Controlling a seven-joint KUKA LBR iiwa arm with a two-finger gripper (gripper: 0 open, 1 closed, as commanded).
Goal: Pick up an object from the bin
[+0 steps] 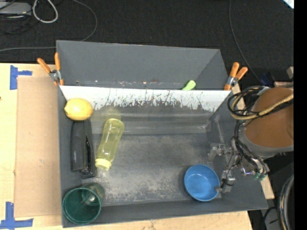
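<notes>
Presently, the blue bowl [200, 182] sits upright in the bin's [158, 152] front-right corner. The hand [224, 182] is low at its right rim — spread or pressed together, I cannot tell. Well apart on the left — yellow bottle [109, 143], lemon [78, 109], green cup [81, 205].

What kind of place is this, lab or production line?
Most likely a robotics lab bin-picking test cell: a grey metal bin holding unrelated odds (lemon, blue bowl, green cup), the arm's gripper beside the bowl, and loose cables on the dark floor behind.
</notes>
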